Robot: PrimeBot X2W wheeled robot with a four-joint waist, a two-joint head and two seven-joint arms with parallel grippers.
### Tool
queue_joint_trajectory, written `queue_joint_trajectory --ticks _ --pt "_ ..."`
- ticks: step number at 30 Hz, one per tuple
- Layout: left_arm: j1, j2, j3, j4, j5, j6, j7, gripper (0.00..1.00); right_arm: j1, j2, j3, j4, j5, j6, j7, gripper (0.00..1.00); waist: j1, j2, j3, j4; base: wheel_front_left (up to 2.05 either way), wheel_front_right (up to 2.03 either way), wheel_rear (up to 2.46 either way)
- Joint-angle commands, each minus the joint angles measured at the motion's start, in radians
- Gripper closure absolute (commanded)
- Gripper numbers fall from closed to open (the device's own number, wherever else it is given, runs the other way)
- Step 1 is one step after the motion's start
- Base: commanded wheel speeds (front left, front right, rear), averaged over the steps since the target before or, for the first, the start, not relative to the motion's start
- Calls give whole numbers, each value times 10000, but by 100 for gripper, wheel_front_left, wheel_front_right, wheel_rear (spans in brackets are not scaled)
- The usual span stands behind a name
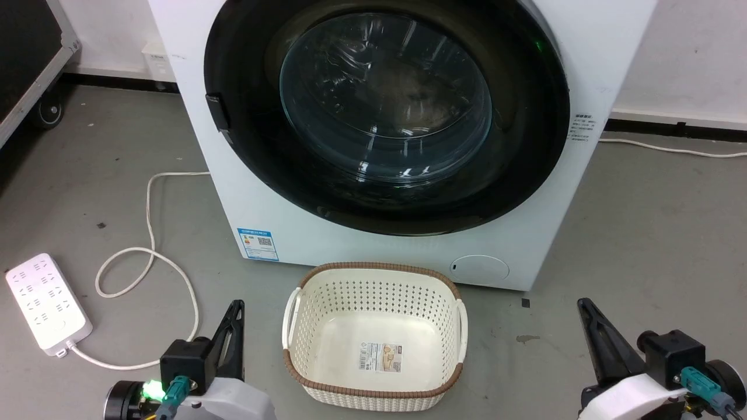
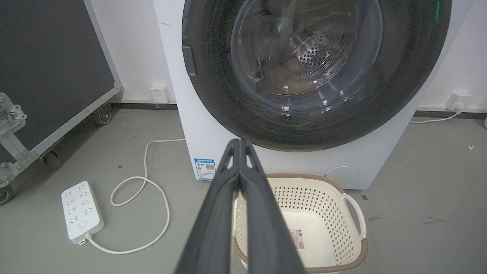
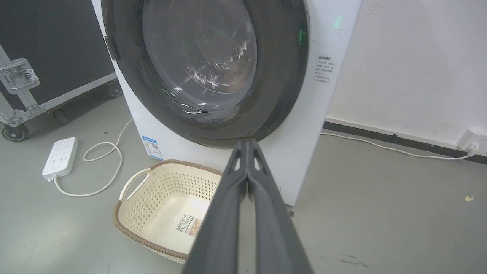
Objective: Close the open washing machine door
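head view: the top edge cuts off the upper part of the washing machine (image 1: 525,245) and the upper arc of the washing machine door (image 1: 245,146). print on the blue sticker (image 1: 258,244), the side notice (image 1: 582,128) and the label (image 1: 380,357) inside the basket (image 1: 373,266) is too small to read. left wrist view: a brownish mass (image 2: 283,76) seen through the door is blurred by reflections, possibly laundry. the black case (image 2: 49,68) runs past the left edge. the left gripper (image 2: 240,142) hides the basket's near left rim.

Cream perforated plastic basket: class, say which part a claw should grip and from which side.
Likely a white loop handle, from above: each end's handle bows clear of the wall of the cream perforated plastic basket, leaving a finger gap, and it sits upright.
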Motion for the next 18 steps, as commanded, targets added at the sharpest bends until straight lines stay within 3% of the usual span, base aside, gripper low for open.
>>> queue_joint_trajectory --ticks 1,18 --pt "-122 -9 71 -73 87 59 71 100 -183 59 24 -109 -94 -6 77 100 0 0 2 -3 0 0 0" --pt "-174 -20 258 -281 273 87 417 100 -232 135 90 -301 -312 -7 426 100 0 0 24 -29 0 0 0"
